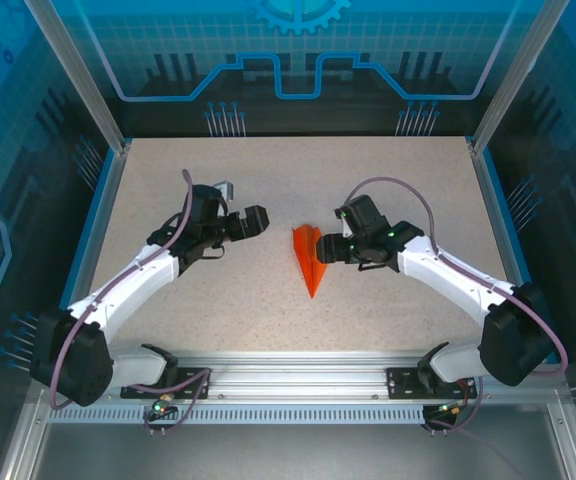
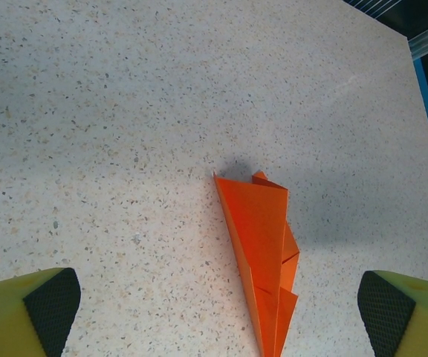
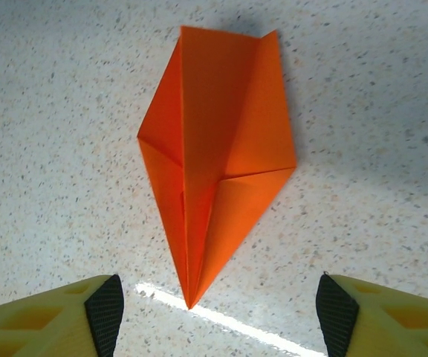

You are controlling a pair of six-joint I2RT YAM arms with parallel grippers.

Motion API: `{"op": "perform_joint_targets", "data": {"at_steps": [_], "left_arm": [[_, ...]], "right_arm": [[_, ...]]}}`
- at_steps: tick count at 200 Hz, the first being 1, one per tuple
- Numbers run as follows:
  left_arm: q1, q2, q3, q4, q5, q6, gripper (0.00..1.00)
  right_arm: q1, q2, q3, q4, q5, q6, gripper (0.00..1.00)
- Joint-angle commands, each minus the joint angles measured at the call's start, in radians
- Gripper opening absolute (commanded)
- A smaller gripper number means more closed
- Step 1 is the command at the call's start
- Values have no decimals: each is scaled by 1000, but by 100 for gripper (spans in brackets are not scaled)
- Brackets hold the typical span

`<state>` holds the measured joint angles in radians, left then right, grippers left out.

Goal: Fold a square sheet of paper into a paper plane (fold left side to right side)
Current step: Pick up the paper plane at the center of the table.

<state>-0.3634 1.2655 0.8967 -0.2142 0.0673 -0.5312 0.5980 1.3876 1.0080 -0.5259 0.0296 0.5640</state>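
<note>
**Orange paper plane (image 1: 309, 258) lying free, both claws unclenched**

From above, it rests mid-frame on the speckled table (image 1: 388, 180), between my left gripper (image 1: 258, 222) and right gripper (image 1: 326, 247). Left wrist: pads wide apart, plane at lower centre. Right wrist: pads spread, the plane's point aimed down between them, untouched.

Beneath the left gripper (image 1: 240, 215) and the right gripper (image 1: 330, 238) I see a pale speckled tabletop (image 1: 268, 170), matte and evenly lit. Outward of the left gripper, a blue edge strip (image 1: 93, 225) borders the table. Well past both grippers, at the table's back edge, stands a translucent blue back panel (image 1: 298, 60) printed with a gear emblem (image 1: 298, 12) and circuit-like lines, flanked by slanting aluminium posts (image 1: 76, 75). Behind the grippers, along the near edge, runs a slotted aluminium rail (image 1: 298, 375). On my right wrist feed a bright streak of light (image 3: 221, 316) crosses the tabletop just ahead of that gripper.
</note>
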Motion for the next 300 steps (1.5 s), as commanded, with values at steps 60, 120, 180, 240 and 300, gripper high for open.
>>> {"op": "perform_joint_targets", "data": {"at_steps": [60,120,180,240,300], "left_arm": [[11,-52,-37,6,26,34,99],[10,-48,-25,-17,28,33,99],[10,-48,-25,-25,24,26,99],[11,-72,-29,-37,19,27,99],[10,-82,-28,-52,10,40,99]], "right_arm": [[103,222,81,1,-52,50,70],[105,364,155,-11,-36,47,62],[105,428,181,-41,-2,47,47],[104,491,202,-22,-27,51,33],[81,486,234,-74,-12,39,6]]}}
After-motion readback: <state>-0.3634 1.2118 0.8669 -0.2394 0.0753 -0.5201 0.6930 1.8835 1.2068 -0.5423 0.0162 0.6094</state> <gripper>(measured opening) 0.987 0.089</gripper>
